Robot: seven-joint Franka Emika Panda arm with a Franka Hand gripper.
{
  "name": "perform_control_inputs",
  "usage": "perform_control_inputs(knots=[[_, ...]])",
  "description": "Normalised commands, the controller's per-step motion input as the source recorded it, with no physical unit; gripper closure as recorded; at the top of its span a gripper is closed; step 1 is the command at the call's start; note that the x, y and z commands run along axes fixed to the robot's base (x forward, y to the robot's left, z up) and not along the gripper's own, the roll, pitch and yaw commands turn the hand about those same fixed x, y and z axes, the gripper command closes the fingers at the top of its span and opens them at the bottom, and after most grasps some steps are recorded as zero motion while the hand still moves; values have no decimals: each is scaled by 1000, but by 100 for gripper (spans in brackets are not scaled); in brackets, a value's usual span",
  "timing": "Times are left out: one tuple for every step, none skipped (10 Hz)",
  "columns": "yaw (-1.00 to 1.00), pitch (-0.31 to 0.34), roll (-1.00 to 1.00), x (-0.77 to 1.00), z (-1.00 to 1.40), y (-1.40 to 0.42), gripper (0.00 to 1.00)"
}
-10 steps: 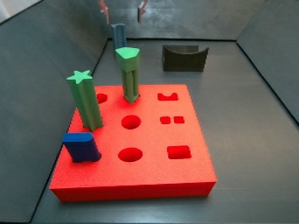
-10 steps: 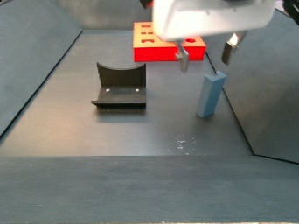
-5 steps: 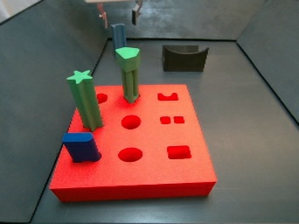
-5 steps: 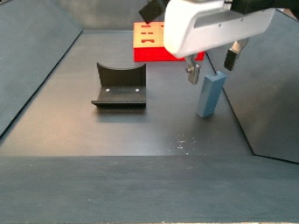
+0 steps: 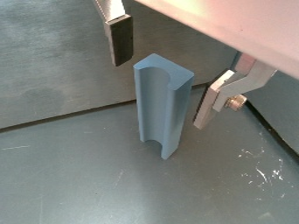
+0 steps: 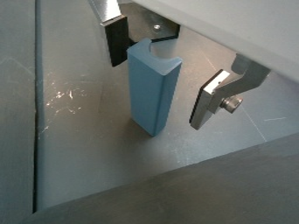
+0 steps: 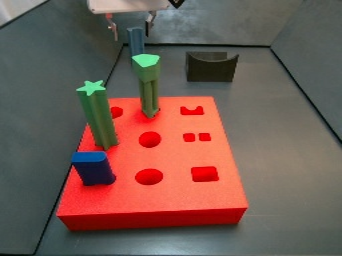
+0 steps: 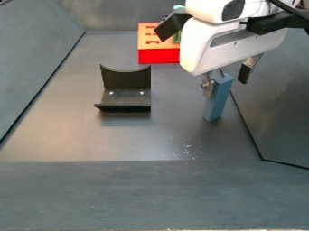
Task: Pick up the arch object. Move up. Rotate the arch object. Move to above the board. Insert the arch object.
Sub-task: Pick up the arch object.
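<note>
The arch object (image 5: 162,107) is a tall slate-blue peg with a curved notch in its top. It stands upright on the dark floor. My gripper (image 5: 167,70) is open around its upper end, one finger on each side, with gaps showing in both wrist views. The other wrist view shows the peg (image 6: 152,92) between the gripper (image 6: 163,74) plates. In a side view the gripper (image 7: 132,28) hangs over the peg (image 7: 135,43), behind the red board (image 7: 174,190). In the opposite side view the peg (image 8: 218,101) stands under the gripper (image 8: 225,79), with the board (image 8: 150,56) beyond.
On the board stand a green star-topped peg (image 7: 96,115), another green peg (image 7: 146,85) and a short bright-blue block (image 7: 92,167). The dark fixture (image 7: 210,66) stands on the floor to the peg's right; it is also in the opposite side view (image 8: 123,87). Grey walls enclose the floor.
The gripper has come down over the arch object, so its open fingers now straddle the peg's top. The peg has not moved.
</note>
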Motion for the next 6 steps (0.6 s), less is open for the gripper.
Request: perform_control_inputs(knots=[[0,0,-16,0,-3,0,0],[0,0,-64,0,-6,17,0],[0,-37,0,0,0,0,0],[0,0,0,0,0,0,100],[0,0,0,0,0,0,100],[0,0,0,0,0,0,100]])
